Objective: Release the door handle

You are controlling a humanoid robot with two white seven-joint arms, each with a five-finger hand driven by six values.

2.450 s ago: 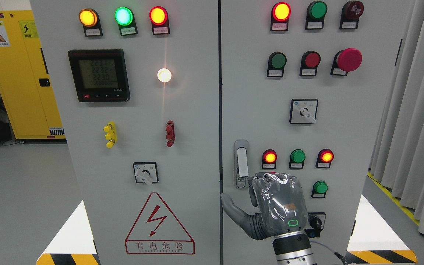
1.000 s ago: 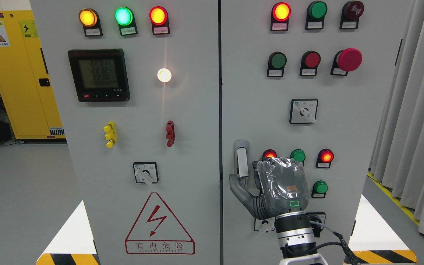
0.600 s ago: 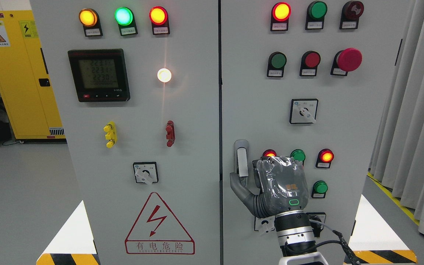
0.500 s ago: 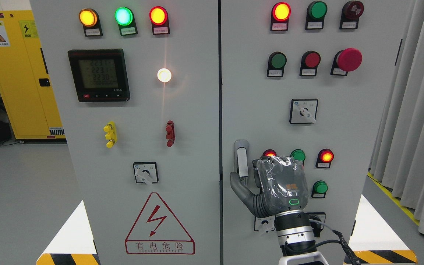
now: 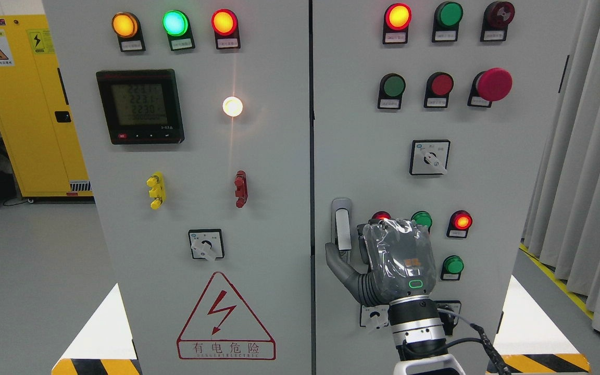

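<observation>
Grey metal, the door handle (image 5: 341,229) is a slim upright lever in a rounded escutcheon, low on the right-hand cabinet door (image 5: 362,130) just beside the seam between the two doors. It looks rigid, smooth and a little slippery, the sort of lever best taken along its lower length, where a thumb and fingers can close on it.

Right beside it is the right hand (image 5: 383,260), its arm rising from the bottom edge right of the middle. Its dark thumb (image 5: 337,260) lies across the foot of the handle, seemingly touching it. The other fingers are hidden behind the plastic-wrapped back of the hand, so I cannot tell whether they are curled or spread, or whether the handle is truly gripped.

Red and green indicator lamps (image 5: 421,220) sit just right of the hand.
</observation>
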